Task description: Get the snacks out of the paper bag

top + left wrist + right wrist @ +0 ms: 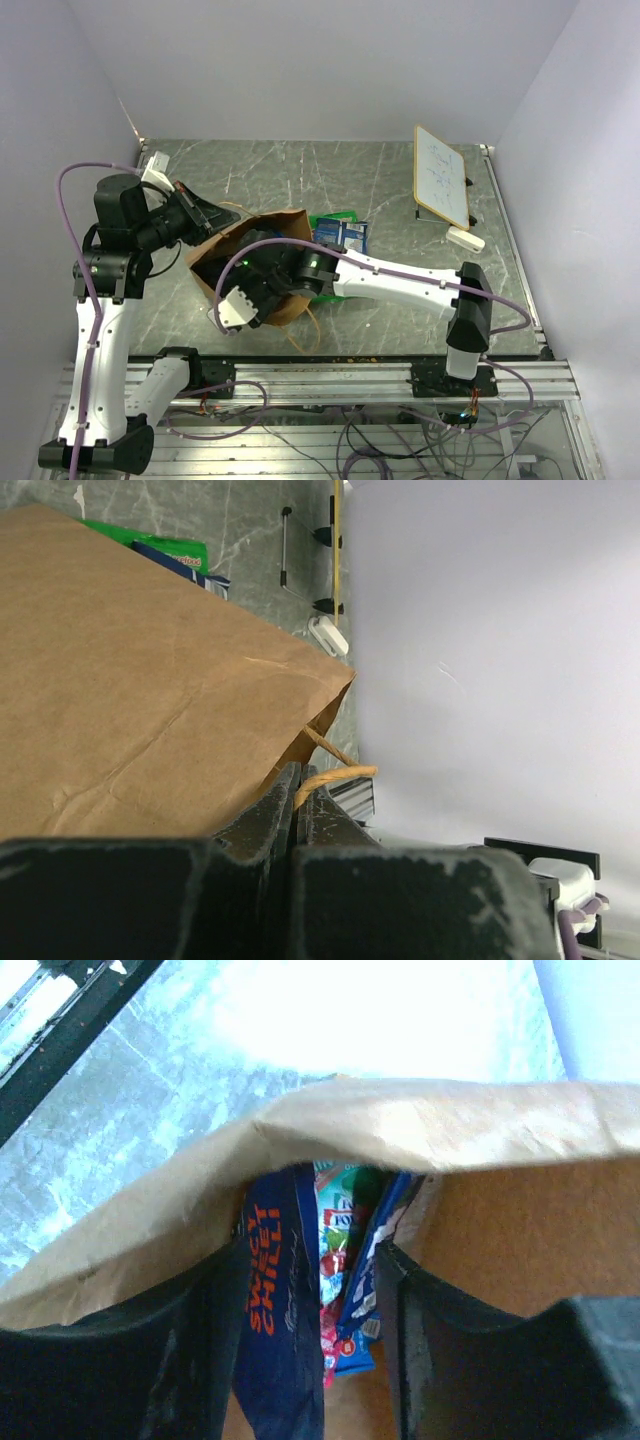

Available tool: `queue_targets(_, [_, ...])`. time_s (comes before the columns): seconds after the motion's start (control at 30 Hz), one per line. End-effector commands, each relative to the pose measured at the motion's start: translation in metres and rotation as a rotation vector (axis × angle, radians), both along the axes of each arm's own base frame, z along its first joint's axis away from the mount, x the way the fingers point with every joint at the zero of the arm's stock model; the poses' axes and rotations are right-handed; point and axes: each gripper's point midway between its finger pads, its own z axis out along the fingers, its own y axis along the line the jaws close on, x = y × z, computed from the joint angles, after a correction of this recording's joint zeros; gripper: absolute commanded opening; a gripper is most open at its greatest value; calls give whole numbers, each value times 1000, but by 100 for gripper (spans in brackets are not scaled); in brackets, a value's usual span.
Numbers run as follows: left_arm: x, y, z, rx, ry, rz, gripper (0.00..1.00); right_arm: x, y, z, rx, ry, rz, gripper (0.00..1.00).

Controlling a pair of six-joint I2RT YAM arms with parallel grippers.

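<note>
Top external: left jaws clenched on paper bag (272,224), right jaws parted among snacks (275,1290) inside.

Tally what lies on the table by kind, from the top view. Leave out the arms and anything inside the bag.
Paper bag: 1
Snacks outside it: at least 3, a green packet and two blue packets
White framed board: 1
Small white block: 1
Total: at least 6

Marble table (300,170): bag (280,222); snack pkts (345,238); board (440,175).
</note>
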Motion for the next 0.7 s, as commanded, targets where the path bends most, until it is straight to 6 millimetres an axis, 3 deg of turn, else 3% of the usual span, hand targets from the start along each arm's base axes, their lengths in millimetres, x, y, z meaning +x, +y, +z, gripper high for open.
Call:
queue_targets(0.0, [-2,4,8,19,-9,20,7,-2,5,-19,-55,10,-1,47])
queue_targets(0.2, [-5,7,12,15,-8,51,7,7,13,-7,12,-2,-65,10])
queue_targets(0.23, [-6,7,12,9,-9,54,7,9,14,-3,21,-4,-81,0])
queue_targets(0.4, [-8,8,10,5,-15,63,7,20,12,23,95,-28,-163,0])
queue_targets(0.67, [-9,9,9,-1,-24,71,7,22,0,77,250,14,-259,0])
